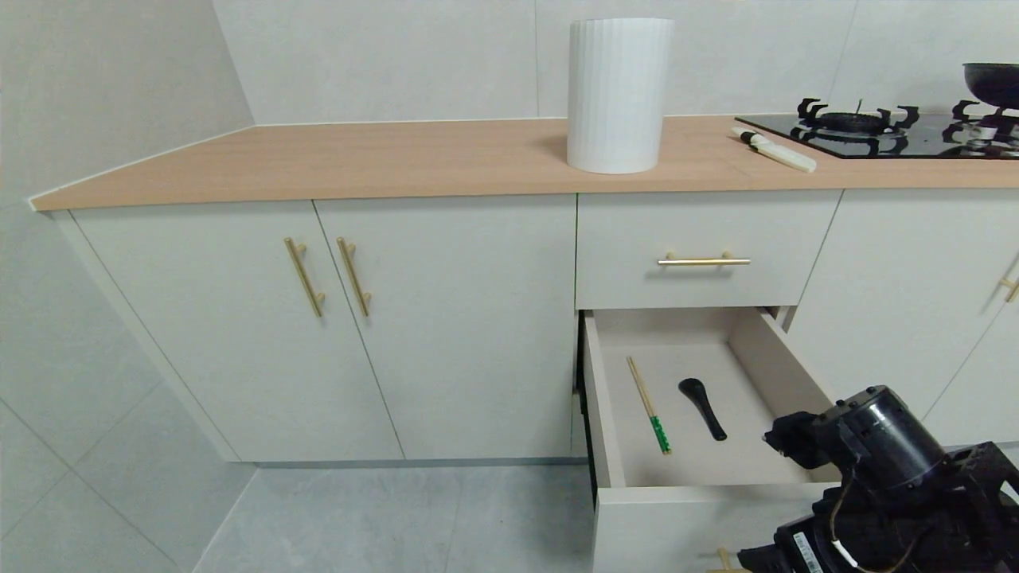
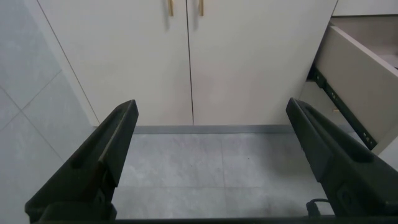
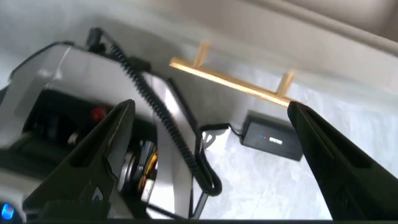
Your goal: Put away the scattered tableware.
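**Right arm low by the open drawer**

Right tool (image 3: 210,107) sits low with its fingers spread and nothing between them, close to a gold handle (image 3: 233,78). Left tool (image 2: 211,104), also spread and empty, faces the cupboard doors (image 2: 186,56). Farther in, the open drawer (image 1: 603,414) holds chopsticks (image 1: 649,416) and a black spoon (image 1: 702,407), lying near each other without touching. On the bench (image 1: 398,159) behind are a white ribbed canister (image 1: 617,95) and a knife (image 1: 776,150).

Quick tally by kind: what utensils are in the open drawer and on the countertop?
Chopsticks: 1 pair, in the drawer
Black spoon: 1, in the drawer
Cream knife: 1, on the countertop
Total: 3
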You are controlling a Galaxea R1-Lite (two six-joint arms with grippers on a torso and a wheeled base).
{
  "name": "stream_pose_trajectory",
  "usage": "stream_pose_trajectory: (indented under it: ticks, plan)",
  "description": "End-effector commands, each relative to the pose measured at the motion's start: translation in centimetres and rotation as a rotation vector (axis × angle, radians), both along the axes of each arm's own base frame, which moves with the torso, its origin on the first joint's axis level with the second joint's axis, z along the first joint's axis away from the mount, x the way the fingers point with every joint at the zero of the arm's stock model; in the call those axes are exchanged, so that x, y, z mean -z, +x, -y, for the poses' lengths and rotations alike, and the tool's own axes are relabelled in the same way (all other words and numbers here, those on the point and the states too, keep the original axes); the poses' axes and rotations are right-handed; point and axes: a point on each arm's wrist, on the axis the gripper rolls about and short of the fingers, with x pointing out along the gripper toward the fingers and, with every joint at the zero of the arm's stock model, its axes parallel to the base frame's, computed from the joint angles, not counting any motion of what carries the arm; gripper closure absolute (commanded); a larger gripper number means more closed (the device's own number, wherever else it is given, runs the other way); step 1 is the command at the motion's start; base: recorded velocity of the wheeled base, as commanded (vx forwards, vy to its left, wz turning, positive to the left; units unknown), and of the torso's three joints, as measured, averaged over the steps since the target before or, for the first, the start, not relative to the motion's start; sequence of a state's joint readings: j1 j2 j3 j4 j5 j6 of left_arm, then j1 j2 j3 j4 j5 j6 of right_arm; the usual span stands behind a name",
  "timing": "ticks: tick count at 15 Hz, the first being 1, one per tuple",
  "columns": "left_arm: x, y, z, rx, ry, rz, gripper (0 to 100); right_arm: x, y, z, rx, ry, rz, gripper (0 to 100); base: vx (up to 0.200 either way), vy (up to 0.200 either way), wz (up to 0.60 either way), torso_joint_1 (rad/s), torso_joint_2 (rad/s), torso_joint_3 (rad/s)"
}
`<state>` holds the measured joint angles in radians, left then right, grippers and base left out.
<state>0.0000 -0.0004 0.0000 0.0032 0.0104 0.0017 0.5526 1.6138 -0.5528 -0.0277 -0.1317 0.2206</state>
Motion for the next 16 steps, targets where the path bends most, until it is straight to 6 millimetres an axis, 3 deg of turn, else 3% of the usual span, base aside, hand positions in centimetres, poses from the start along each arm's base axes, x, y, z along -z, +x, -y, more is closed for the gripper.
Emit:
stream_pose_trajectory:
  ticks: [1,16]
  plan:
    - [0.0,0.0,0.0,0.0,0.0,0.0,0,0.5,0.5,-0.3,0.018,-0.012,-0.014,0,0.0,0.0,0.0,0.0,0.0,0.0]
    - [0.0,0.0,0.0,0.0,0.0,0.0,0,1.6,3.6,-1.6,0.198,-0.006,0.159,0,0.0,0.0,0.0,0.0,0.0,0.0]
